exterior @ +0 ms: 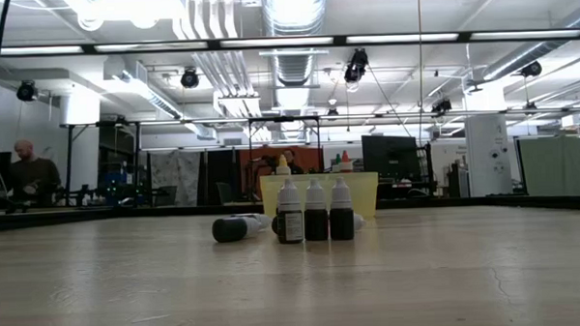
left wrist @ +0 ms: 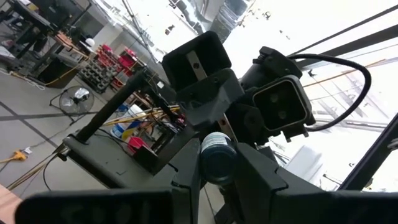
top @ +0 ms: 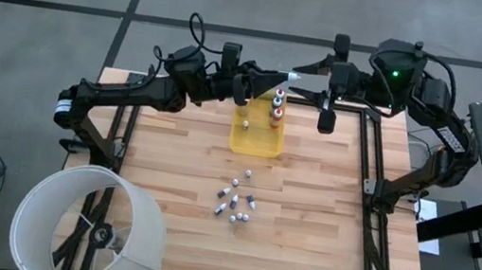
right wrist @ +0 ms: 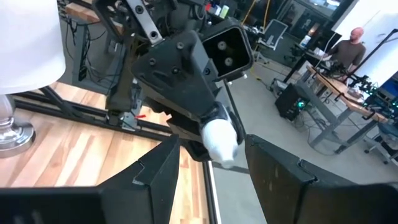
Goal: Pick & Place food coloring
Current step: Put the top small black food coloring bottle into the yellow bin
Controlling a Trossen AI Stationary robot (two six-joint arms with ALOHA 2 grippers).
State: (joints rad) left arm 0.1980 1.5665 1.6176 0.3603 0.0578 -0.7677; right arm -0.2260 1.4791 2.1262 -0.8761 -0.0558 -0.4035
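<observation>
Waiting loose at mid-frame, a cluster of bottles [top: 236, 201] lies before the tray [top: 254, 142], where a few more stand. Beyond, at upper centre, the left gripper [left wrist: 217, 171] pinches one bottle [left wrist: 217, 158], seemingly offering it to the right gripper [right wrist: 212, 144], whose fingers gape either side of its white cap, apparently without gripping.

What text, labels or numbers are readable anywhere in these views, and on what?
None can be read.
Three upright bottles in the low view: dark bodies, any label print too small to read.
Bottle held between the left gripper fingers: no legible print on the end that shows.
White tip between the right gripper fingers: blank.
Yellow tray: no marking visible.
Background signs and screens: blurred.
</observation>
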